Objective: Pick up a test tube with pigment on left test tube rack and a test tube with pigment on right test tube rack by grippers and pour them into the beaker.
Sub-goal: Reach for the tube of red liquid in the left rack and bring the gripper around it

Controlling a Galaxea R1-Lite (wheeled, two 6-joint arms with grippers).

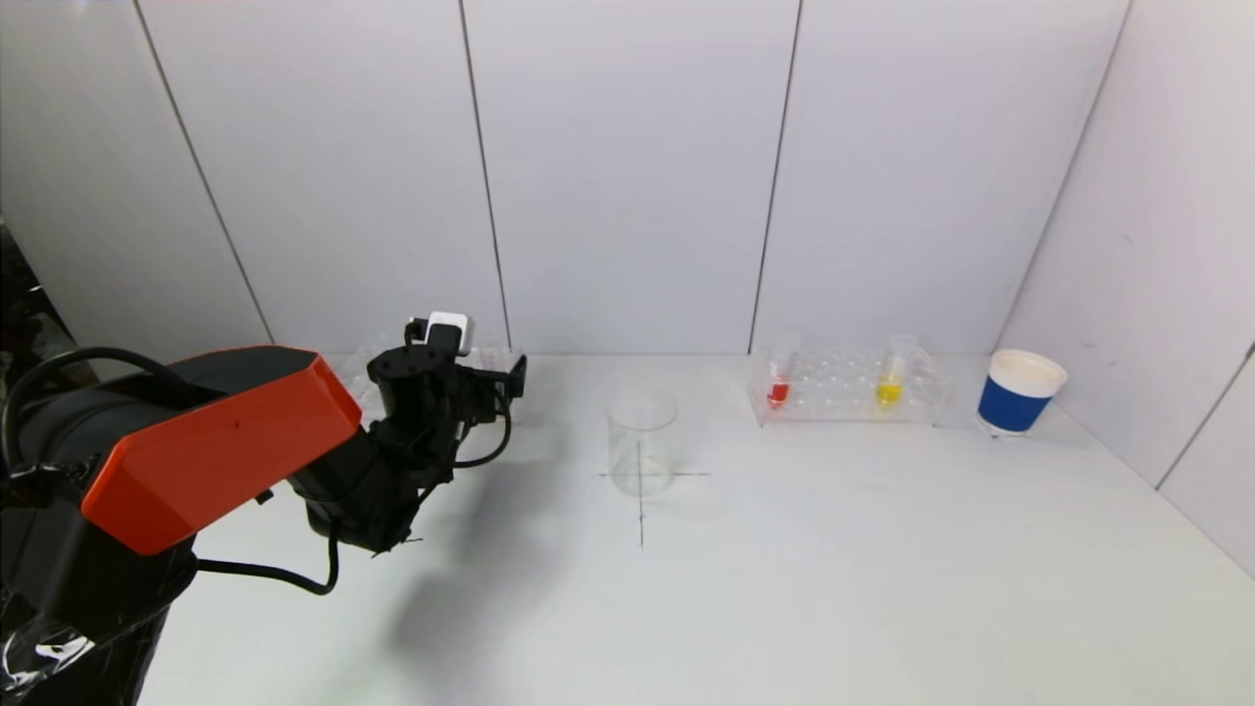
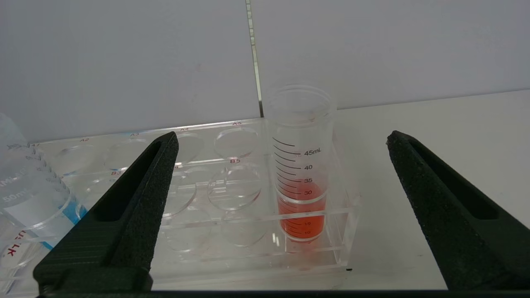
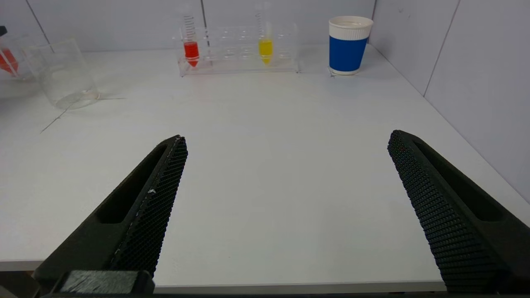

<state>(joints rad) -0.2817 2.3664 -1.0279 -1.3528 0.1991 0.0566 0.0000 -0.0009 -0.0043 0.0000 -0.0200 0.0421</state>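
Observation:
My left gripper (image 1: 498,378) is open at the left test tube rack (image 1: 355,371), which it mostly hides in the head view. In the left wrist view the gripper (image 2: 283,136) stands open in front of the clear rack (image 2: 232,194), its fingers apart from a tube of orange-red pigment (image 2: 301,198) at the rack's end. The empty glass beaker (image 1: 642,441) stands mid-table. The right rack (image 1: 848,392) holds a red tube (image 1: 779,384) and a yellow tube (image 1: 891,384). My right gripper (image 3: 287,138) is open and empty over the table's front edge, out of the head view.
A blue and white paper cup (image 1: 1020,392) stands right of the right rack, near the side wall. Another tube with blue liquid (image 2: 31,198) sits at the left rack's other end. A black cross is drawn on the table under the beaker.

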